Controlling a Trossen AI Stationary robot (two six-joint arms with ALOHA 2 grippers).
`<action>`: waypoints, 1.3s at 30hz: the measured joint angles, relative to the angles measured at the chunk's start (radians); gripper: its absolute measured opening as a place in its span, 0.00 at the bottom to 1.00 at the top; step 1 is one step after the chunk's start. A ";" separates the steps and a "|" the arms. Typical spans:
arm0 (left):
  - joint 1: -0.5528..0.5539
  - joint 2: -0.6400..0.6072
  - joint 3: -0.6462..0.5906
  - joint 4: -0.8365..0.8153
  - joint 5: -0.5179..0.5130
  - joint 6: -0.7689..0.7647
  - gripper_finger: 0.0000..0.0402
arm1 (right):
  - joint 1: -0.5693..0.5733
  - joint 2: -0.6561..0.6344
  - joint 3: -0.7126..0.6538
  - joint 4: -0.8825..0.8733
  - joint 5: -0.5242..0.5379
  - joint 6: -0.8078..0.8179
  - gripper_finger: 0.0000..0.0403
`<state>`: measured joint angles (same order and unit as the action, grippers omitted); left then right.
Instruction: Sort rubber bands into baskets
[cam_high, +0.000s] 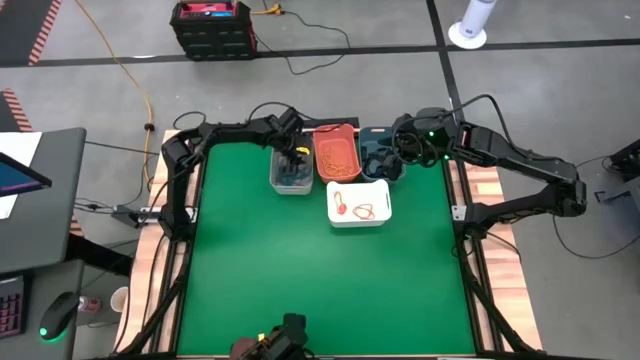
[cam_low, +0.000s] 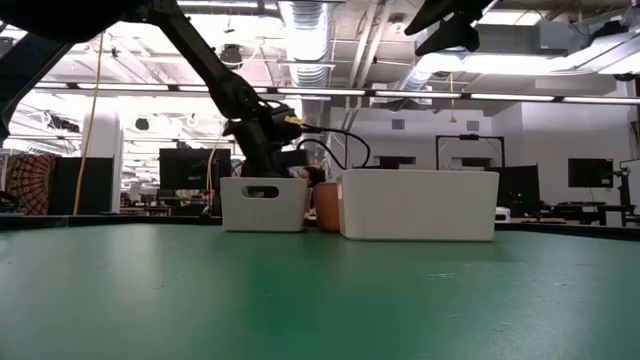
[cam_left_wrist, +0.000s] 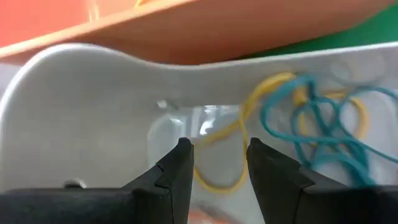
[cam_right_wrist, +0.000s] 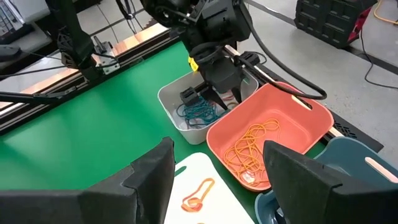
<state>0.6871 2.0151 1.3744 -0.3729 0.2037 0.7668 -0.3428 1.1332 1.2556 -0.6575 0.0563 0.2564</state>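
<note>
Left hand (cam_left_wrist: 219, 165) open, dipped inside grey basket (cam_high: 291, 180), straddling a yellow band (cam_left_wrist: 225, 155). Best closed on that loop alone, clear of teal bands (cam_left_wrist: 317, 127) beside it. Right hand (cam_right_wrist: 217, 177) open, hovering above.

The left gripper (cam_right_wrist: 198, 98) is sunk inside the light grey basket (cam_right_wrist: 171, 115), walled in on all sides; its parted fingers (cam_left_wrist: 176, 177) have a yellow rubber band (cam_left_wrist: 231, 155) crossing the gap between them and a tangle of teal bands (cam_left_wrist: 317, 130) just beside. The coral-orange basket (cam_right_wrist: 311, 118) stands against the grey wall ahead of the fingers, so the only way out is straight up. The right gripper (cam_right_wrist: 214, 171) hangs with fingers wide apart above the dark slate-blue basket (cam_right_wrist: 354, 158), with free air beneath it. In front of both tools the green table (cam_high: 320, 290) lies open
</note>
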 joint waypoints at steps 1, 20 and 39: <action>-0.001 0.000 -0.010 0.030 0.000 -0.002 0.35 | 0.000 0.000 0.000 0.000 0.000 0.001 0.67; -0.002 0.000 -0.026 0.133 0.072 -0.211 0.00 | 0.002 0.000 0.000 0.000 0.000 0.013 0.67; -0.006 -0.187 -0.025 0.001 0.192 -0.336 0.00 | 0.002 0.000 0.000 -0.001 -0.001 -0.003 0.67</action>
<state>0.6813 1.8282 1.3499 -0.3715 0.3958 0.4312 -0.3405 1.1333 1.2556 -0.6582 0.0548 0.2529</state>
